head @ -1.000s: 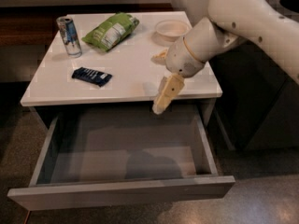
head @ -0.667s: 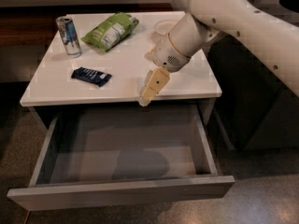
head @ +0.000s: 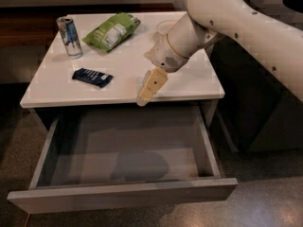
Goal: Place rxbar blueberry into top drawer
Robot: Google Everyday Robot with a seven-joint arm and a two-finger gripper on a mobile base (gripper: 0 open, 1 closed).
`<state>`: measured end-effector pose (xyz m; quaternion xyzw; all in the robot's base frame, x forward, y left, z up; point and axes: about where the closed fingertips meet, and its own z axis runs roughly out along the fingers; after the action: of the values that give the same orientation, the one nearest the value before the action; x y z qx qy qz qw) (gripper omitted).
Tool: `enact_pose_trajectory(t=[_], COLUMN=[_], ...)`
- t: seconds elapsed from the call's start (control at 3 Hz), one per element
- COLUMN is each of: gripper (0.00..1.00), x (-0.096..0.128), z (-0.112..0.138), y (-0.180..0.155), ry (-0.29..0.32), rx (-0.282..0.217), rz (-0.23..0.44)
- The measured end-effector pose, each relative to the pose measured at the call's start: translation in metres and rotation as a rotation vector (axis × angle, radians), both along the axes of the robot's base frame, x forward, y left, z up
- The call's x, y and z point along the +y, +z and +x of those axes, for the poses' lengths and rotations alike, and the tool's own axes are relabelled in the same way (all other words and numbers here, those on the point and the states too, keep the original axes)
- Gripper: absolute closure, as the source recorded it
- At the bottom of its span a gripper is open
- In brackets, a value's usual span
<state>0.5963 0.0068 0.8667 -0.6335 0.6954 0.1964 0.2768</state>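
The rxbar blueberry [head: 92,77], a small flat dark navy bar, lies on the white tabletop [head: 189,79] at the left front. The top drawer [head: 123,195] is pulled wide open below the table, with a bare grey interior. My gripper [head: 144,97] hangs from the white arm over the table's front edge, right of the bar and about a hand's width from it. It holds nothing that I can see.
A silver-blue can [head: 69,37] stands at the table's back left. A green chip bag [head: 111,30] lies behind the bar. A pale bowl [head: 165,26] sits at the back, partly hidden by the arm. A dark cabinet [head: 265,112] stands to the right.
The gripper has moved left along the table's front edge, toward the bar. The bar, can and bag have not moved.
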Motion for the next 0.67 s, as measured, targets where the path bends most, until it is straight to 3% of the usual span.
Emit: enact_pose_trajectory(t=[0.67], gripper=[0.00], x=[0.024], z=[0.040], y=[0.001], ry=[-0.040], rx=[-0.014], rz=[0.024])
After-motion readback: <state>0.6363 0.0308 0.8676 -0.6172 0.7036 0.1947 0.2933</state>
